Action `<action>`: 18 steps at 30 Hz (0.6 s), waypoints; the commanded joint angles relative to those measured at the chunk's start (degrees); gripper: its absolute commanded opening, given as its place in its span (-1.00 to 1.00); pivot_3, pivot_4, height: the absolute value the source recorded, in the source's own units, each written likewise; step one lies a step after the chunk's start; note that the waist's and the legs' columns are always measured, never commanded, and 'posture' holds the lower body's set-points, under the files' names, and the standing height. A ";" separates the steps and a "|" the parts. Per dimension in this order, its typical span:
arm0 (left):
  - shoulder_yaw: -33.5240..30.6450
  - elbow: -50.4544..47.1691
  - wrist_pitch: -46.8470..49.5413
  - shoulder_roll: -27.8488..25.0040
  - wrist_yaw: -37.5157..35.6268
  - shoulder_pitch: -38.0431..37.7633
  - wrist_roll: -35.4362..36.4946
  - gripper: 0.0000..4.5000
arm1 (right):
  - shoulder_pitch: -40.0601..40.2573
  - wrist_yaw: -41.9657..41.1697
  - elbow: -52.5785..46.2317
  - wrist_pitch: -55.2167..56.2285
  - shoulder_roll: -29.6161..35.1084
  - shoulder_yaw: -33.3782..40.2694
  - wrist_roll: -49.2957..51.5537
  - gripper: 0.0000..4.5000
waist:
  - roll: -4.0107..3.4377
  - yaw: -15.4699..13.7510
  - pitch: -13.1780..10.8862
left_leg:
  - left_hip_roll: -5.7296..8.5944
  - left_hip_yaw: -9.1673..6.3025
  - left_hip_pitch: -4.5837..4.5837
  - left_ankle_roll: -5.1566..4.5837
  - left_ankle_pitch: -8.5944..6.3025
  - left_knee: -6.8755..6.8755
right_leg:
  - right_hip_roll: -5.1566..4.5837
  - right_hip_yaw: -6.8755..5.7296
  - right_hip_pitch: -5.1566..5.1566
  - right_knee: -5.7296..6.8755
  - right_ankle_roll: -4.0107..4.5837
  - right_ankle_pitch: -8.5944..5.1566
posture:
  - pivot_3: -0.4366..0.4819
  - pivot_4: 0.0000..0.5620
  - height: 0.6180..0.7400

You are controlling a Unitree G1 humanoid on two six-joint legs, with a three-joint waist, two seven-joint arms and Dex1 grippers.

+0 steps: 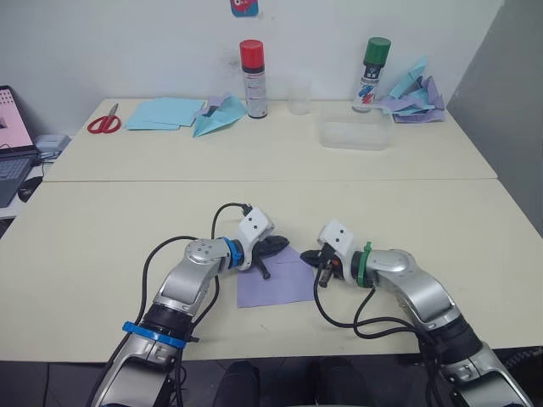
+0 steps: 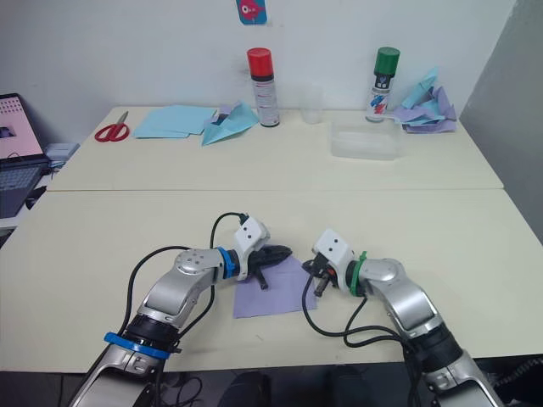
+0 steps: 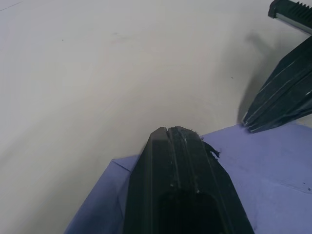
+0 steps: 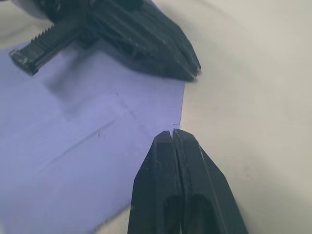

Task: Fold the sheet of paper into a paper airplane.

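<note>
The lavender sheet of paper [image 1: 273, 287] lies flat on the near table between my two arms, with faint crease lines across it [image 4: 73, 146]. My left gripper [image 1: 282, 247] is shut, its tips [image 3: 168, 130] resting low over the sheet's far edge. My right gripper [image 1: 308, 255] is also shut, its tips [image 4: 173, 132] down at the sheet's right edge, where paper meets table. The two grippers point at each other a few centimetres apart. Nothing shows clamped between either pair of fingers. No folded lavender paper airplane is on the near table.
On the far table stand a red-capped spray can [image 1: 252, 78], a green-capped can [image 1: 372, 75], a clear cup [image 1: 299, 95] and a clear plastic box [image 1: 356, 134]. Red scissors [image 1: 104, 121], pale blue sheets [image 1: 164, 112], a blue paper plane [image 1: 219, 117] and a heap of planes [image 1: 414, 97] lie there. A laptop [image 1: 10, 144] sits far left.
</note>
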State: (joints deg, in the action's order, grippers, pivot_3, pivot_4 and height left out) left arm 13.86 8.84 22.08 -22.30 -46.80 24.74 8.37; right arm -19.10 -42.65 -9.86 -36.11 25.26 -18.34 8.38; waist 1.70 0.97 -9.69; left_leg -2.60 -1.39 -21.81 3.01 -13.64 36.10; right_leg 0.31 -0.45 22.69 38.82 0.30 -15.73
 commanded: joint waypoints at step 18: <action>0.59 0.77 0.18 0.50 -0.68 -1.28 -0.47 -1.00 | -4.17 2.90 5.66 -0.79 -5.98 -4.35 -2.26 -0.99 | 0.00 0.16 -0.01 | -0.02 -0.02 0.02 0.00 0.00 -0.01 | 0.01 0.00 -0.01 0.00 0.00 0.00 | -0.05 -0.47 1.00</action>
State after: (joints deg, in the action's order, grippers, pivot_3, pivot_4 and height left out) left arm 13.25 8.86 21.73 -22.16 -46.92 24.55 8.37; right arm -23.43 -40.61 -5.09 -36.02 19.02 -22.03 7.59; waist 1.70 1.13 -9.69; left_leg -2.62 -1.44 -21.80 3.01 -13.64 36.09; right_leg 0.32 -0.48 22.67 38.82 0.31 -15.73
